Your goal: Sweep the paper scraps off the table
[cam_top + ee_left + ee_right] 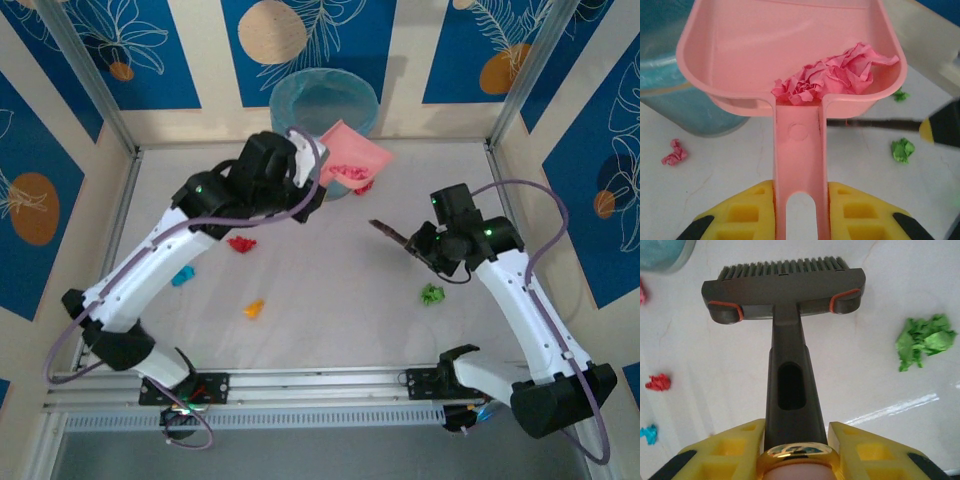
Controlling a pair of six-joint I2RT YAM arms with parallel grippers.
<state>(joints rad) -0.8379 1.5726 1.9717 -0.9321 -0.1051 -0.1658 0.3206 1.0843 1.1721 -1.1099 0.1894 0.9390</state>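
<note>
Partway: left gripper (800, 212) clamps pink plastic dustpan (765, 50) holding crumpled pink paper scraps (835, 75), right gripper (795, 452) clamps dark bristle brush (785, 290); several loose coloured paper wads (254, 309) lie unswept mid-tabletop (330, 320).

No legible text anywhere; marks on the brush handle's (788, 390) gold band (799, 452) too blurred.

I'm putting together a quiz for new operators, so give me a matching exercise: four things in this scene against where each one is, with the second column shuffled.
1. pink dustpan
2. brush
3. green scrap
4. blue bin

A. lying loose on the table
B. clamped in the left gripper, pink wads inside
C. standing at the far side
D. clamped in the right gripper

Pairs: 1-B, 2-D, 3-A, 4-C
</note>
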